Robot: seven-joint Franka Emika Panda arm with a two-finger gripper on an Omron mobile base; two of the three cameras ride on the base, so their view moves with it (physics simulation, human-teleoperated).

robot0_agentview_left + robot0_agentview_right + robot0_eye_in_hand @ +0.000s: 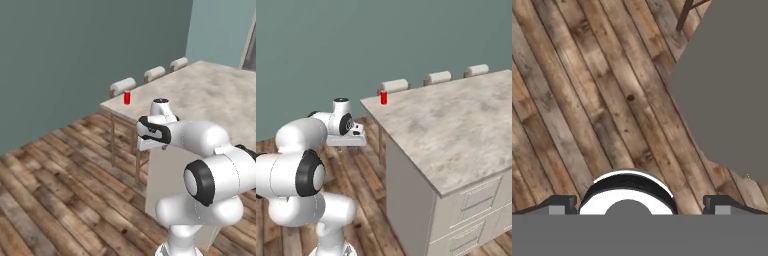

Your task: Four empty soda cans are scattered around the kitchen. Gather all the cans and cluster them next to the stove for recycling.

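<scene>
At the far corner of the pale marble bench stands one small red soda can, not yet collected; hand wide, empty, over wood-plank floor.

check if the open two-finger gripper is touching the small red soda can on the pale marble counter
Apart. The right base view shows the gripper low beside the counter, with bare counter edge and floor separating it from the small red soda can at the far corner.
</scene>
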